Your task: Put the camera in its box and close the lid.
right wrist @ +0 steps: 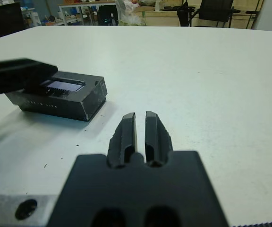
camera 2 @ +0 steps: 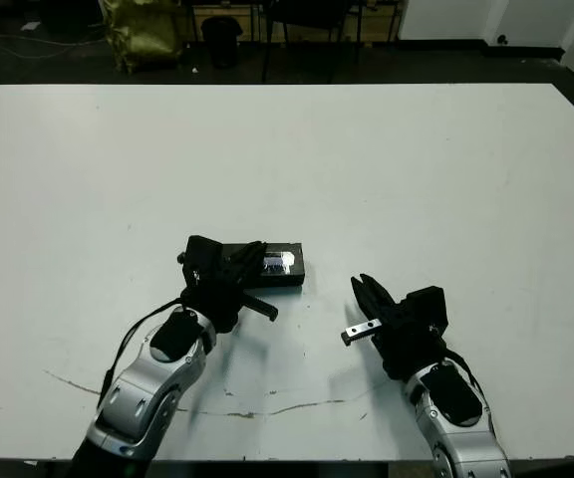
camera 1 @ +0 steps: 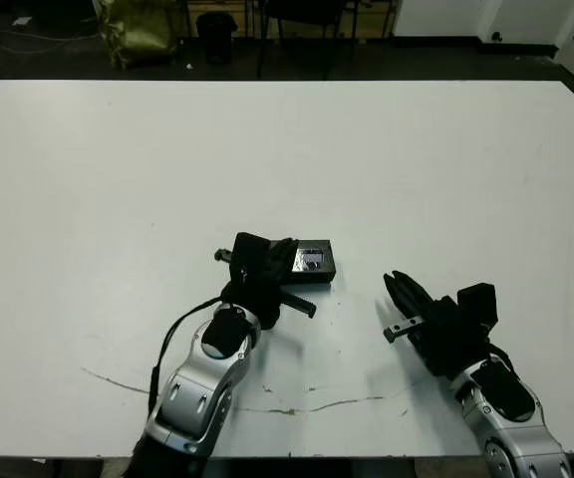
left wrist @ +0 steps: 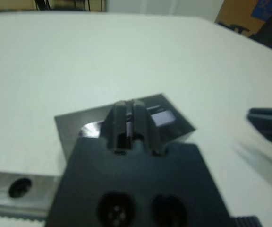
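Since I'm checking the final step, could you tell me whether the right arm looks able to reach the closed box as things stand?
Probably yes. The right gripper sits apart from the box, with only bare table between them on that side. The left gripper rests over the box's left end, so only the right end is free.

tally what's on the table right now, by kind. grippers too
Closed black box, lid on: 1
Loose camera in view: 0
Grippers: 2; left gripper shut, over the box; right gripper shut, empty, apart from the box
White table: 1
Total: 4
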{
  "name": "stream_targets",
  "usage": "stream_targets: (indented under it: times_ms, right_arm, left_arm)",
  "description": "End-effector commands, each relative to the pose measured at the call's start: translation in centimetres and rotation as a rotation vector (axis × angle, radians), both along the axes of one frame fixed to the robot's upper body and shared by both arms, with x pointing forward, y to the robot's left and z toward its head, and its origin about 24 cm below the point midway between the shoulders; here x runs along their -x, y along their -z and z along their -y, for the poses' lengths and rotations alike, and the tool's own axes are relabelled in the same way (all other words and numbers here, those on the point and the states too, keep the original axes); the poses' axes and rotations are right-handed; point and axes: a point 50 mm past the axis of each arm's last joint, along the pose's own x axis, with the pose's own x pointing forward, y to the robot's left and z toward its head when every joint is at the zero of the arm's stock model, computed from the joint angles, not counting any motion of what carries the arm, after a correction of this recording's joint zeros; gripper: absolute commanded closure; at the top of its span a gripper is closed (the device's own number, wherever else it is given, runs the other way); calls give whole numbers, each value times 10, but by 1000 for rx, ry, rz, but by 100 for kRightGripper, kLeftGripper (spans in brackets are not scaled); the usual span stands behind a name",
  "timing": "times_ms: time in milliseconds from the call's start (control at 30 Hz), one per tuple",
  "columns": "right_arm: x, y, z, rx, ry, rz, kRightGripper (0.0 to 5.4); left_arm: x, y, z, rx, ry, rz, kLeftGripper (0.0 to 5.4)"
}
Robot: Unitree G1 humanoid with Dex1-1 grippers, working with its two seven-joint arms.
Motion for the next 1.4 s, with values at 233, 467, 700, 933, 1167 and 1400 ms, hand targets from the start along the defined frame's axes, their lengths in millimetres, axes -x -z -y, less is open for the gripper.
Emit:
stream_targets:
  times_ms: [233, 467, 700, 933, 1167, 1400]
  right_arm:
    - [2, 5, 2, 13, 10, -19, 540]
    - [3, 5, 2, 25, 13, -17, 540]
    - [4, 6, 1, 20, 16, -20, 540]
    - [6, 1, 2, 4, 52, 19, 540]
    - [7, -13, 3, -12, 105, 141, 540]
    - [-3, -25, 5, -41, 208, 174, 540]
  left_arm:
    - [0, 24, -1, -69, -4, -142, 537]
    - [9, 42, -6, -124, -5, -260, 537]
    - [12, 42, -11, -124, 3, -260, 537]
    - [11, -9, -36, -1, -41, 53, 537]
    - [18, -68, -93, 45, -158, 418, 537]
    - [20, -63, -134, 150, -358, 447, 537]
